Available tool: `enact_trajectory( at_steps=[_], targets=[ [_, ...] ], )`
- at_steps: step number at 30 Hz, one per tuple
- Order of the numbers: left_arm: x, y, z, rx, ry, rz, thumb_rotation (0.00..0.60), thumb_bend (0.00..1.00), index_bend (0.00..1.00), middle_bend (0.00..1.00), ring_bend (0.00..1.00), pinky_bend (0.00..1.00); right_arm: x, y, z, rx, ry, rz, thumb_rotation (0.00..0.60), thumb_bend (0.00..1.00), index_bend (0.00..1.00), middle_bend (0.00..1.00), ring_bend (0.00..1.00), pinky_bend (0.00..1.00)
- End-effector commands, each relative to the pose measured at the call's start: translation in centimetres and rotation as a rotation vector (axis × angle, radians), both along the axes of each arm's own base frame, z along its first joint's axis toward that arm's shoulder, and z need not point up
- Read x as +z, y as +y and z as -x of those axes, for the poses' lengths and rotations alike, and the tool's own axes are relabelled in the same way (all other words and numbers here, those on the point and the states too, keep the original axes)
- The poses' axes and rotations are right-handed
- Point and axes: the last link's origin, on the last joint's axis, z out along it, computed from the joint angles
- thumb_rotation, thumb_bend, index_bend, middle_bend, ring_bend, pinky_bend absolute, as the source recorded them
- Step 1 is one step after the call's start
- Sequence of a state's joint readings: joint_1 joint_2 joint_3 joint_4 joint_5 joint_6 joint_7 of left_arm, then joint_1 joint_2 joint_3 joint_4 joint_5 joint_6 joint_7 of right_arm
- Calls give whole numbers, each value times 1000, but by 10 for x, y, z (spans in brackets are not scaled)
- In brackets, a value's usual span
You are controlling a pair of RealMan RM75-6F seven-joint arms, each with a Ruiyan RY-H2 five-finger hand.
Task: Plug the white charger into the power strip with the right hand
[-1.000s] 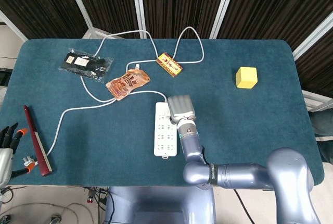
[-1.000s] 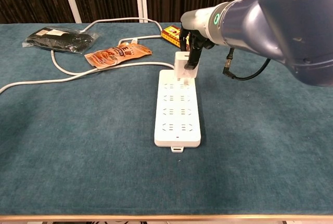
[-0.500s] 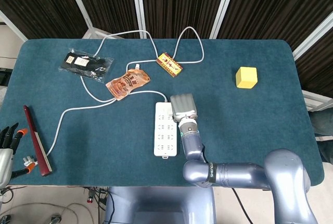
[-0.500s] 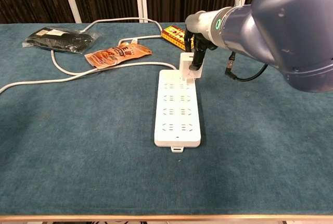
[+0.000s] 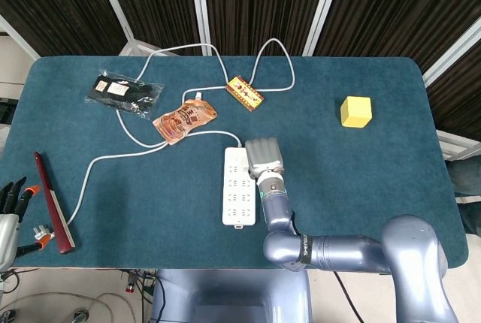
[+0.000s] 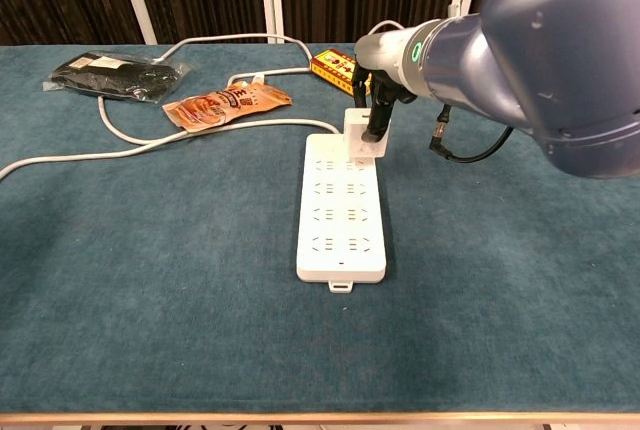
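Note:
The white power strip [image 5: 237,188] [image 6: 340,212] lies lengthwise near the table's front middle. In the chest view my right hand [image 6: 379,106] holds the white charger [image 6: 361,132] in its dark fingers at the strip's far right end. The charger's bottom sits against the far sockets; its prongs are hidden. In the head view my right hand [image 5: 264,156] covers the charger and that corner of the strip. My left hand [image 5: 10,206] rests off the table's front left corner, fingers apart, holding nothing.
The strip's white cable [image 5: 113,155] loops left and back. Behind the strip lie an orange pouch [image 6: 226,105], a black packet [image 6: 112,76] and a small patterned box [image 6: 333,63]. A yellow cube [image 5: 355,111] stands back right, a dark red stick [image 5: 52,201] front left.
The right hand carried the charger slightly right and then lowered it; its prongs, visible above the strip a second ago, are now hidden against the far sockets. The left hand has not moved.

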State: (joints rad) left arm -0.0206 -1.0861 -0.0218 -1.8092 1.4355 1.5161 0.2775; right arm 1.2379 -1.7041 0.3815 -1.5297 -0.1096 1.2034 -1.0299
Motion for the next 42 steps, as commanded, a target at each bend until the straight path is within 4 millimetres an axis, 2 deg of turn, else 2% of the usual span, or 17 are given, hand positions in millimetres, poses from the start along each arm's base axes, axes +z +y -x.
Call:
enact_trajectory(
  at_steps=[1, 42],
  targets=[
    [0, 0, 0, 0, 0, -1, 600, 101, 177, 0, 0, 0, -1, 0, 1, -3, 1, 1, 600, 608, 973, 832, 903, 962],
    [2, 1, 1, 1, -4, -8, 600, 101, 177, 0, 0, 0, -12, 0, 1, -28, 13, -2, 600, 608, 984, 837, 903, 962]
  ],
)
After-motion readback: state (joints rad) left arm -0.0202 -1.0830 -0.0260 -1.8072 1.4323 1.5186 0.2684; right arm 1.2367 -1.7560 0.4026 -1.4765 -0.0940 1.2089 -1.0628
